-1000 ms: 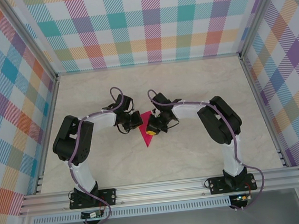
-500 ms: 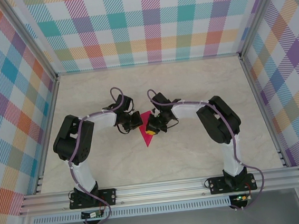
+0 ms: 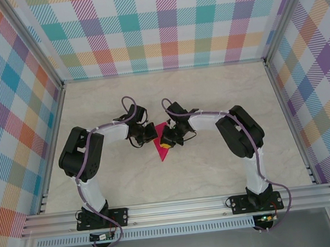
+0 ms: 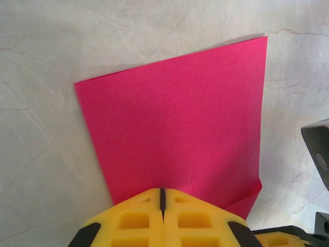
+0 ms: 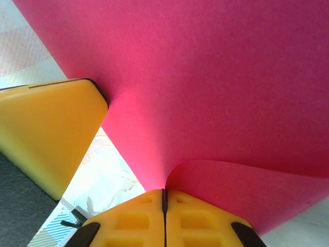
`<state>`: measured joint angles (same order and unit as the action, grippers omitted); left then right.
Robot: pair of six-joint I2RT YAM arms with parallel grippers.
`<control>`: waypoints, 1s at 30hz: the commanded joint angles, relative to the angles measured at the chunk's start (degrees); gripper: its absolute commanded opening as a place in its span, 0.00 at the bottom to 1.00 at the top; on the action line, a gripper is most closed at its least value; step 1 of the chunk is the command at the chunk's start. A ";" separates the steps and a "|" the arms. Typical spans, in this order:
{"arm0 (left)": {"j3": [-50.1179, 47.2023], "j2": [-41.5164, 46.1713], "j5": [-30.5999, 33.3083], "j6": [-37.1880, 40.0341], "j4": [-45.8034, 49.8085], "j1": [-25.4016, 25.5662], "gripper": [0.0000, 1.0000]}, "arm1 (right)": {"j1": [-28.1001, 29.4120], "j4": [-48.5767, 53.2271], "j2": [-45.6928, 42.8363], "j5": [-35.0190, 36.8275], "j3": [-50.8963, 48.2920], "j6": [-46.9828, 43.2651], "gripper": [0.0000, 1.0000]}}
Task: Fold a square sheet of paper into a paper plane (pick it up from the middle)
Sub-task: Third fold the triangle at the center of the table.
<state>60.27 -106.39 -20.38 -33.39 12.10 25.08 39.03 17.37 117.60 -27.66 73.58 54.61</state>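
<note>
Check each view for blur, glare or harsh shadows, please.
Top external: even light, sharp, no glare; the pink paper shows small. Left wrist: paper crisp, thin soft shadow along its far edge on the table. Right wrist: paper very close and soft, the wall behind it blurred.

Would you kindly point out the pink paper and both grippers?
pink paper (image 4: 175,123), left wrist view, middle of sheet.
left gripper (image 4: 162,193), left wrist view, fingertip seam.
right gripper (image 5: 164,194), right wrist view, fingertip seam.
</note>
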 commanded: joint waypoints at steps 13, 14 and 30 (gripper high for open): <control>-0.39 -0.75 0.27 0.43 1.67 -0.12 0.05 | 0.26 1.61 1.59 1.43 0.71 -2.15 0.08; -0.39 -0.75 0.25 0.45 1.72 -0.12 0.05 | 0.26 1.84 1.49 1.63 0.76 -2.23 0.08; -0.29 -0.40 0.43 0.53 2.00 -0.12 0.05 | 0.26 2.32 2.43 1.86 0.53 -2.76 0.11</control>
<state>60.27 -106.39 -20.38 -33.36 12.10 25.08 39.03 17.82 117.82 -27.18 73.60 53.10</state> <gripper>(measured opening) 0.055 0.109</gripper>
